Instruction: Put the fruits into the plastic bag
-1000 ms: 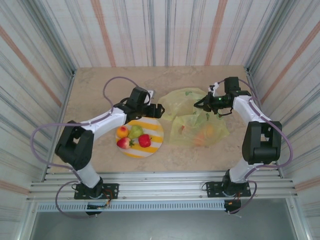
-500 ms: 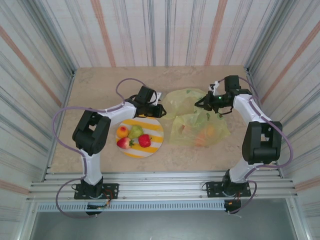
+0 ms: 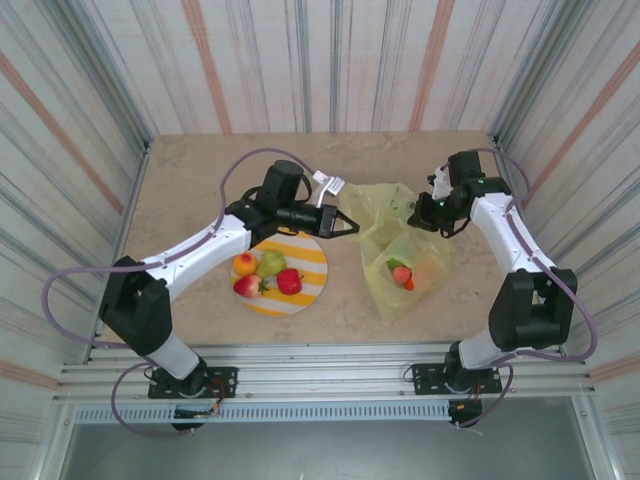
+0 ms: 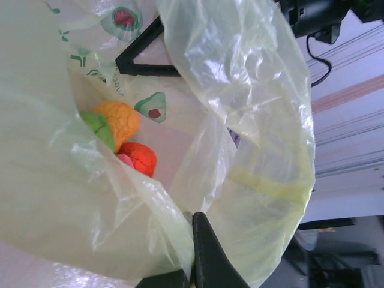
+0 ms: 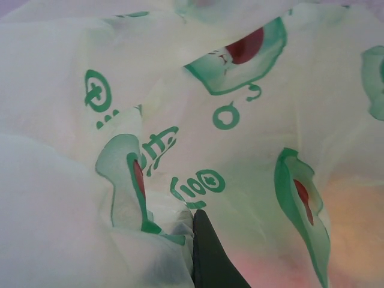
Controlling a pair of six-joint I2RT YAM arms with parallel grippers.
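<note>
Your bag (image 3: 400, 250) is just right of the plate (image 3: 312, 268), held up and spread open between the two grippers above the table (image 3: 180, 200). Four fruits (image 4: 119, 119) are bunched deep inside it: one orange, one green, one red-orange and one pink.

The left gripper (image 3: 347, 226), off the plate's far right edge, is pinched tight on the bag's rim nearest the plate. Your left wrist view shows the film caught at the dark fingers (image 4: 207, 258). The right gripper (image 3: 420, 208), on the bag's side away from the plate, is clamped on the printed film too.

On the plate lie a peach (image 3: 244, 263), a green pear (image 3: 271, 262) and two red pieces, close together.
</note>
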